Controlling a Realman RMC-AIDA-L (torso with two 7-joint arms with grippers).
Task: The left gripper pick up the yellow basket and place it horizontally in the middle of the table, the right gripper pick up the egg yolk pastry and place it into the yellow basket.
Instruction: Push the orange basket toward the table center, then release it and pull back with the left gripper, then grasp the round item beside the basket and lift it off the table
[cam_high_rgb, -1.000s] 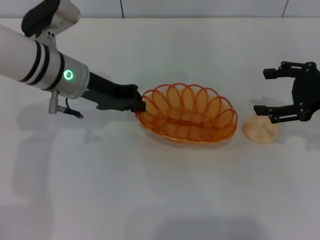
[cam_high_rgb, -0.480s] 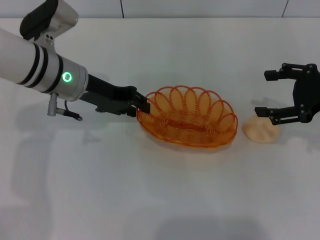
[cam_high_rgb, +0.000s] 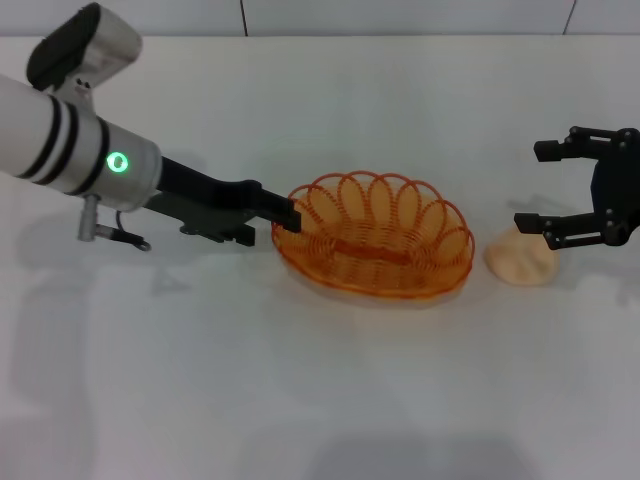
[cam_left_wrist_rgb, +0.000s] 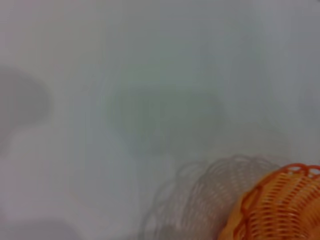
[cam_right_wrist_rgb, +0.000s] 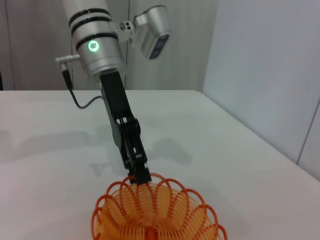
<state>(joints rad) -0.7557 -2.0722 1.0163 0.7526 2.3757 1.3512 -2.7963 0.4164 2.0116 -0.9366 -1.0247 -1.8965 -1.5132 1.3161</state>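
No readable text, labels, brands, numbers or signs in any view

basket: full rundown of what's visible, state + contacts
The basket is an oval of orange wire, with a looped, scalloped rim and closely wound wire forming the floor and walls. It sits upright on the white table, long axis running across the head view, near the middle, and it holds nothing. The left gripper is at its rim on the robot's left end; whether it grips the wire is unclear. The pastry lies apart, just beyond the opposite end.
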